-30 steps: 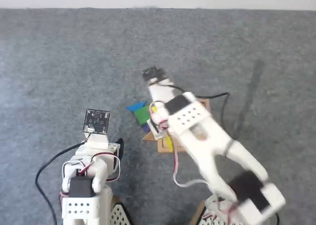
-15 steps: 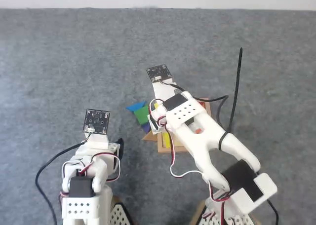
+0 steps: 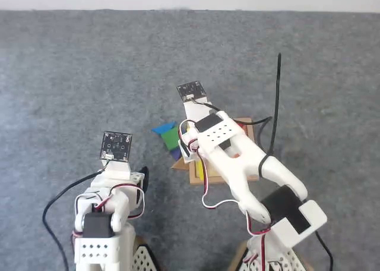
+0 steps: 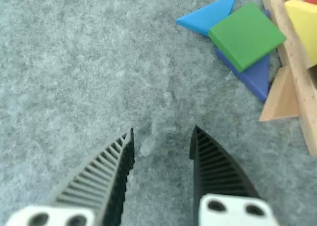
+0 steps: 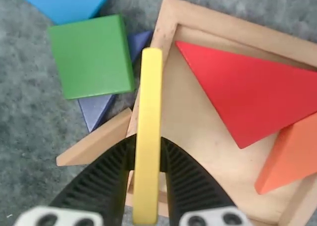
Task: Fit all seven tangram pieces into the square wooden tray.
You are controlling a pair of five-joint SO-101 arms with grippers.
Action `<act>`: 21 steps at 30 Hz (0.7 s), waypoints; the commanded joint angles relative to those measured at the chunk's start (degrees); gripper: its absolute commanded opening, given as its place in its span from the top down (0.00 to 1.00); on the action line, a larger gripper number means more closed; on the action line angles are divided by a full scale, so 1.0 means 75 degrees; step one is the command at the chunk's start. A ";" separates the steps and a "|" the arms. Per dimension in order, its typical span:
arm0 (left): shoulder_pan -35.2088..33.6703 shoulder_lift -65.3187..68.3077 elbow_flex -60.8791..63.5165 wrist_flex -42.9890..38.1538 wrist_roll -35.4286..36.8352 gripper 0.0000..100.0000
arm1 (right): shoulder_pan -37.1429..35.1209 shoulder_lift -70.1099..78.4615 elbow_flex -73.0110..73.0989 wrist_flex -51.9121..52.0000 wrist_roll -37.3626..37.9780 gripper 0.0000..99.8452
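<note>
Yellow piece [image 5: 148, 112]: stands on edge, pinched flat-to-flat between the two fingers of the right gripper [image 5: 147, 144]. It lies along the tray [image 5: 237, 30] rim on the side nearest the loose pieces and partly crosses that rim. Cannot tell whether it touches the wood below.

Tray contents: red triangle [image 5: 247, 94] lying flat against the far rim; orange piece [image 5: 290, 159] just beside it, touching along one edge.

Outside the tray, on the grey carpet [image 4: 74, 62]: green square [image 5: 91, 55] just beside the rim, overlapping a dark blue triangle [image 5: 99, 112]. A light blue triangle [image 5: 64, 0] sits at the square's far corner. A plain wood triangle [image 5: 96, 144] leans against the rim's outer face.

Right arm [image 3: 237, 158]: stretched forward from its base across the tray, wrist bent down over the tray's side toward the left arm.

Left arm [image 3: 104, 223]: folded back close to its base, well apart from the pieces. Left gripper [image 4: 162, 137] points down at bare carpet, fingers spread, nothing between them.
</note>
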 commanded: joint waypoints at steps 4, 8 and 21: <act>-0.0023 -0.0082 -0.0088 0.0012 0.0070 0.82 | 0.0076 -0.0053 -0.0469 -0.0123 -0.0070 0.99; -0.0023 -0.0082 -0.0088 0.0012 0.0070 0.82 | 0.0076 -0.0041 -0.0469 -0.0123 -0.0059 0.99; -0.0023 -0.0082 -0.0088 0.0012 0.0070 0.82 | 0.0393 0.0006 -0.0445 -0.0358 -0.0105 0.99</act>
